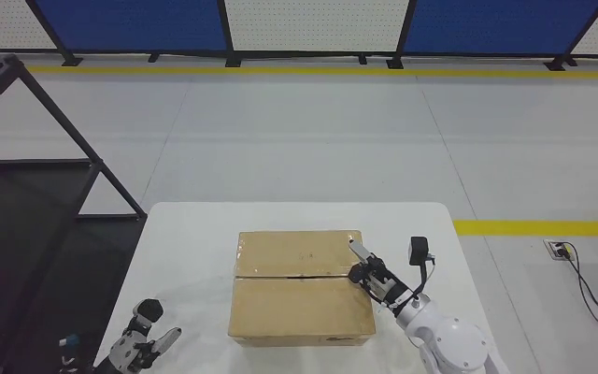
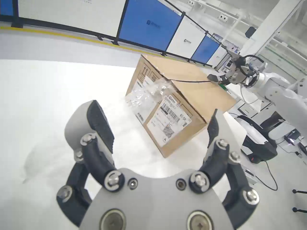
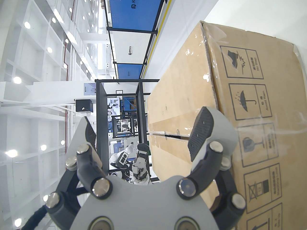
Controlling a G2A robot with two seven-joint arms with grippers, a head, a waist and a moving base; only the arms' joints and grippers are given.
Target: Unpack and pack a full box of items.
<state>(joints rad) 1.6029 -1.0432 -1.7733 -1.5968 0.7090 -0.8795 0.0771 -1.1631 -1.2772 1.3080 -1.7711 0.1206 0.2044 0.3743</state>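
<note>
**Closed cardboard box [image 1: 301,288], jaws spread on both arms**

We see the cardboard box, flaps closed, lower centre on the white table [image 1: 187,252]. Our right gripper [image 1: 363,262] gapes at its right edge. Our left gripper [image 1: 161,323], lower left, stands spread, well apart from it.

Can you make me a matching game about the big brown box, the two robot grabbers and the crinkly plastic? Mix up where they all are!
Things:
1. brown cardboard box
2. left gripper
3. right gripper
4. crumpled clear plastic

Places:
A. near a front corner of the table, apart from the box, fingers open
B. in the middle of the white table, top flaps closed
C. at the box's top edge, by the seam between the flaps
D. on the box's labelled end

Pairs: 1-B, 2-A, 3-C, 4-D
</note>
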